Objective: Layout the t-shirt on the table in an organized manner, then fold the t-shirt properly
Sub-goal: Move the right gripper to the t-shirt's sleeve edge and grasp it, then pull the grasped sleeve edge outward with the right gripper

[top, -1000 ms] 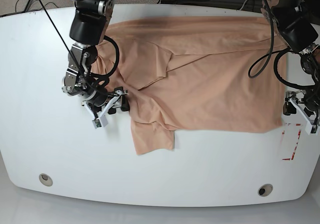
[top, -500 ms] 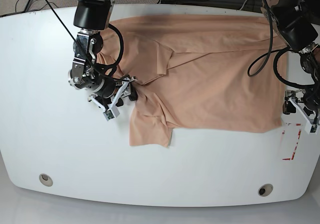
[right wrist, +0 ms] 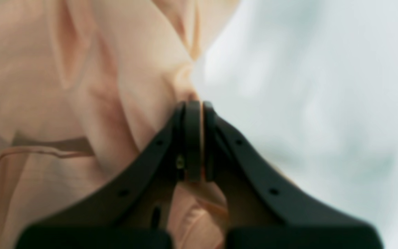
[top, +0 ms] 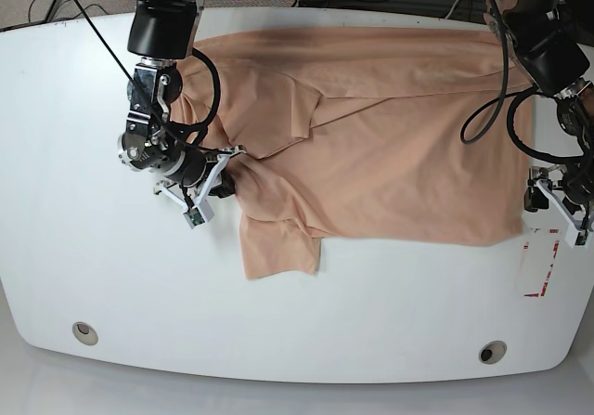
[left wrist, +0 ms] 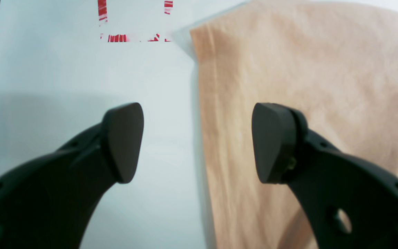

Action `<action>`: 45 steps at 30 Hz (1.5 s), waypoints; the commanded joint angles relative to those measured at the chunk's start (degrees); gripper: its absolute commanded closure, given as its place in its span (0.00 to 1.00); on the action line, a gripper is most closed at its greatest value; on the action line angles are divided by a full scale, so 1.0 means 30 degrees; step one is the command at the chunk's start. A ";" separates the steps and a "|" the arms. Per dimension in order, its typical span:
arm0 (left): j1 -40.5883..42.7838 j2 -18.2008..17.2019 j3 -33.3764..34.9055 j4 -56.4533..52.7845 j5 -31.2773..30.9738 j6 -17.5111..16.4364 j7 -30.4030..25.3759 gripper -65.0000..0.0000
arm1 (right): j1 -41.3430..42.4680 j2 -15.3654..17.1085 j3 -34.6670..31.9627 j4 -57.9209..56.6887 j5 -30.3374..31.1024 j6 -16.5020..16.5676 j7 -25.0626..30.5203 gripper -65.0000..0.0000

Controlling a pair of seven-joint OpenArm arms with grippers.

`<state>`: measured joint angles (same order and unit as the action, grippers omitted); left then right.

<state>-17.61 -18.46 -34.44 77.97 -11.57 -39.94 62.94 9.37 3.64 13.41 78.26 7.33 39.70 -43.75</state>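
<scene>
Between the right gripper's point(right wrist: 195, 114) closed jaws, a thin pinch of the t-shirt point(top: 371, 136) edge; the wrist view shows peach cloth bunching up just ahead of the tips and hanging below them, bare table point(top: 83, 201) off to one side. From the base view this grip sits at the garment's side near a rumpled sleeve, which lies folded over just below the gripper. Rest of the shirt spread across the far part of the table, creased diagonally through the body.

Left gripper point(left wrist: 197, 141) spread wide, holding nothing. It hovers astride the shirt's straight edge: one finger over cloth, the other over bare white. Red tape marks point(left wrist: 133, 36) just ahead of it.

Risks, as judged:
- Pinch looks shallow, at the very edge. A quick pull could slip the fabric free.
- Only one side is gripped. Dragging from there alone would likely slew the body and deepen the diagonal crease instead of flattening it.
- The doubled sleeve beneath may stay trapped under the body if the cloth is pulled rather than lifted.
</scene>
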 commanded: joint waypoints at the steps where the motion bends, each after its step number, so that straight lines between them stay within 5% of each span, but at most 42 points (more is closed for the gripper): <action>1: -0.0446 -0.0221 0.0006 0.0250 -0.0172 -0.0019 -0.0422 0.29 | 0.0439 0.0325 0.0058 0.0507 0.0237 0.0099 0.0414 1.00; 20: -0.0593 0.0160 0.0006 -0.1186 -0.0113 -0.0019 -0.1741 0.29 | 0.1435 0.1527 0.0087 0.3584 0.0237 0.0099 -0.1257 0.98; 23: -0.0564 0.0160 0.0006 -0.1215 -0.0113 -0.0019 -0.1741 0.29 | 0.1699 0.1410 0.0058 0.3203 0.0237 0.0099 -0.1257 0.85; 30: -0.0476 0.0160 0.0006 -0.1186 -0.0113 -0.0019 -0.1712 0.29 | 0.2959 0.0413 0.0146 0.0683 0.0237 0.0099 -0.0055 0.28; 32: -0.0476 0.0160 0.0006 -0.1186 -0.0113 -0.0019 -0.1712 0.29 | 0.3340 0.0296 0.0146 -0.0284 0.0237 0.0099 0.0297 0.25; 45: -0.0446 0.0160 0.0006 -0.1098 -0.0113 -0.0019 -0.1682 0.29 | 0.6798 -0.0261 0.0175 -0.8489 0.0325 0.0099 0.4018 0.40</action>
<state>-17.76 -16.84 -34.33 73.52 -11.11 -39.92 58.85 26.35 2.74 13.96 56.62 7.49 39.44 -34.76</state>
